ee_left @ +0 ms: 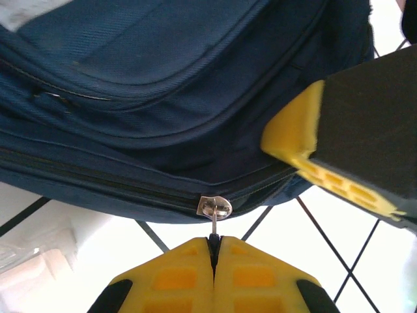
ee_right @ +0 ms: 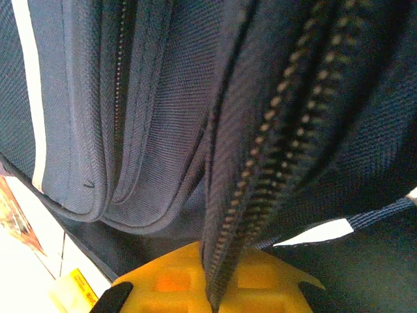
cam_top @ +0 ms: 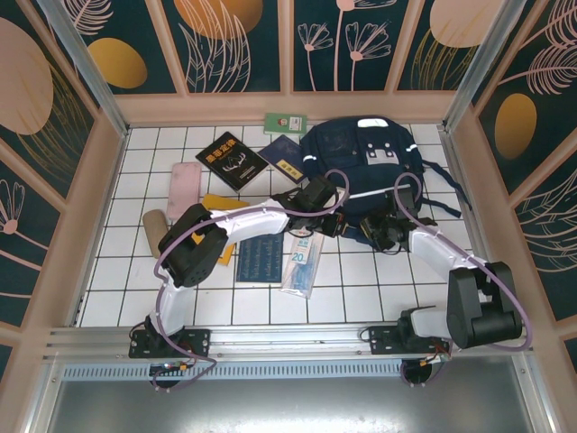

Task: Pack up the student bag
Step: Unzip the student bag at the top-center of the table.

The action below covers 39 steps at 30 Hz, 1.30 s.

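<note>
Right now I have both arms folded at the elbow and reaching forward to the near edge of the student bag (cam_top: pixel 365 167). The left forearm runs across to the right, and the right forearm angles in to the left.

The left end effector (ee_left: pixel 214 244) is clamped tight, its yellow fingers pressed together on the small metal zipper pull (ee_left: pixel 214 208), which hangs from the seam directly ahead of the fingertips. The right end effector (ee_right: pixel 212 297) is likewise closed, pinching a fold of the bag's fabric along a line of zipper teeth that rises straight up from between the fingers.

The bag lies flat on the white-tiled table (cam_top: pixel 117 298), ahead of both end effectors. Its front panel faces up, and its length runs away from them toward the far wall. The end with the white patch is farthest away.

Up close, the cloth is a dark navy twill weave with soft rounded piping along the pocket seams. A thin white stripe runs to the left of the right end effector. The fingers are moulded yellow plastic with square recesses.
</note>
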Each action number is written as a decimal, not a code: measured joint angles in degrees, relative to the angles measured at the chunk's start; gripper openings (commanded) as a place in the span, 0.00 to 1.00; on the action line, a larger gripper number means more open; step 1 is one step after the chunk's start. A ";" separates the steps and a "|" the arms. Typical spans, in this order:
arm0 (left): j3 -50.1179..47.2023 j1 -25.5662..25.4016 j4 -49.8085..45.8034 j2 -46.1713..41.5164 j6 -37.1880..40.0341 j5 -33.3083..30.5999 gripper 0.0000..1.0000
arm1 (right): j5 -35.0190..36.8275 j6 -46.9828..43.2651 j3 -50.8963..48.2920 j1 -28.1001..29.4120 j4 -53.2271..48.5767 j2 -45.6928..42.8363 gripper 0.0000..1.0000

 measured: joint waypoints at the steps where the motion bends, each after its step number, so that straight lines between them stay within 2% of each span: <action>1: 0.00 0.31 -0.20 0.00 0.11 -0.66 0.00 | 0.09 -0.50 0.00 -0.48 -0.55 -0.52 0.00; 8: 2.47 8.52 -2.29 2.25 1.99 -4.57 0.00 | -0.24 -4.11 0.00 -5.42 -3.87 -4.55 0.00; 12: 10.62 12.17 -5.29 8.59 3.45 -7.67 0.00 | -1.18 -6.43 0.00 -6.29 -4.70 -5.38 0.00; 14: 16.74 13.18 -7.13 12.92 3.54 -10.75 0.00 | -1.18 -7.80 0.00 -6.67 -5.44 -5.73 0.00; 18: 25.62 13.55 -11.26 18.91 2.45 -11.87 0.00 | -1.44 -9.49 0.11 -6.84 -4.94 -7.13 0.00; 22: 33.55 13.42 -14.05 23.32 -0.96 -10.97 0.00 | -1.64 -10.80 0.39 -7.15 -4.70 -9.01 0.00; 27: 37.27 13.60 -14.75 25.31 -3.08 -8.85 0.00 | -2.95 -12.24 0.39 -7.02 -4.66 -9.84 0.00; 29: 37.29 13.88 -14.75 25.31 -3.45 -7.96 0.00 | -3.02 -12.35 0.39 -5.90 -4.46 -9.86 0.00; 32: 37.40 14.84 -14.73 25.31 -3.87 -6.99 0.00 | -2.75 -11.63 0.37 -1.07 -2.67 -10.38 0.00; 37: 40.50 16.79 -15.37 25.75 -4.09 -3.89 0.00 | -0.04 -8.76 0.74 10.80 2.54 -10.27 0.01; 39: 42.42 16.96 -15.39 26.23 -4.15 -3.30 0.00 | 1.01 -7.63 1.44 13.90 4.22 -9.05 0.02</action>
